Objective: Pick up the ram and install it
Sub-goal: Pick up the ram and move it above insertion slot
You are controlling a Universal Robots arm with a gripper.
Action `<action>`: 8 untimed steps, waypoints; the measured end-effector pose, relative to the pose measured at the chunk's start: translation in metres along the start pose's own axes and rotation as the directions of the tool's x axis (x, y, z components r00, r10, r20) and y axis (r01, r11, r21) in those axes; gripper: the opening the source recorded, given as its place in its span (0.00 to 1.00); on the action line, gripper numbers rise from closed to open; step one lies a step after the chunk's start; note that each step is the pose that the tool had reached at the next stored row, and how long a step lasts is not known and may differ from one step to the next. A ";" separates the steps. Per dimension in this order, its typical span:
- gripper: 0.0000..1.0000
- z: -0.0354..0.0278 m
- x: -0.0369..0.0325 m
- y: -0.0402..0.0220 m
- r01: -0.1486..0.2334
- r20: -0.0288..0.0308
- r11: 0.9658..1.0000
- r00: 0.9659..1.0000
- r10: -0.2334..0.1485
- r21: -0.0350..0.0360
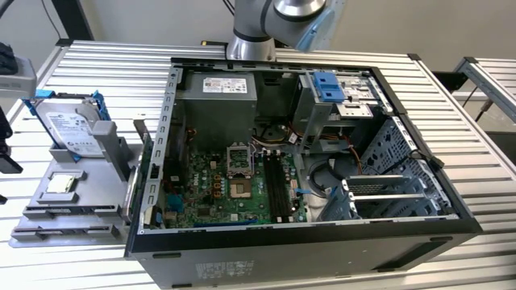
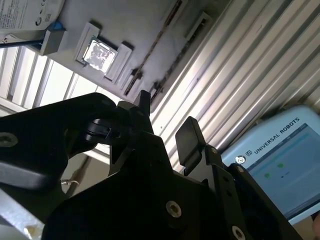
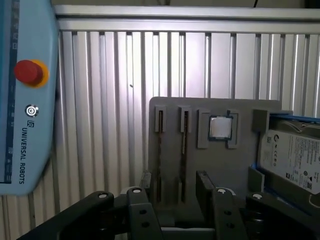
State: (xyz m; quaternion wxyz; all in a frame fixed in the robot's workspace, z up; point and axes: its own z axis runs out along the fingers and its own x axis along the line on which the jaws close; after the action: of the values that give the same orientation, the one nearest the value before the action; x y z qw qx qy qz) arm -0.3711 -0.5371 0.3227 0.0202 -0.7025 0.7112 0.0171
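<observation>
Ribbed metal table (image 1: 96,60) carried an open computer case (image 1: 306,254) and, toward the exterior view's left, a grey holder (image 1: 96,199). Ram (image 3: 184,150) stood on edge in a slot of that holder, with the square chip (image 3: 220,127) just beside it and the hard drive (image 3: 292,155) beyond. Gripper (image 3: 170,187) hung over the holder's slotted end, jaws spread apart, empty and clear of the ram. Teach pendant (image 3: 25,100) was noted near the holder. Motherboard (image 1: 234,193) lay exposed inside the case.
</observation>
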 end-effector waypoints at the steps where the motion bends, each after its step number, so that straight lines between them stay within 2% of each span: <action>1: 1.00 0.0016 0.0005 -0.0003 0.005 0.000 1.000 1.000 -0.005 0.000; 6: 1.00 0.0102 0.0090 -0.0006 0.007 0.000 1.000 1.000 -0.007 0.000; 8: 1.00 0.0139 0.0102 -0.0007 0.007 0.000 1.000 1.000 -0.007 0.000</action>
State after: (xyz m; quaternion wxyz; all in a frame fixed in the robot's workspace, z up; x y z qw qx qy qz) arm -0.3705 -0.5465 0.3083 0.0204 -0.7048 0.7089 0.0172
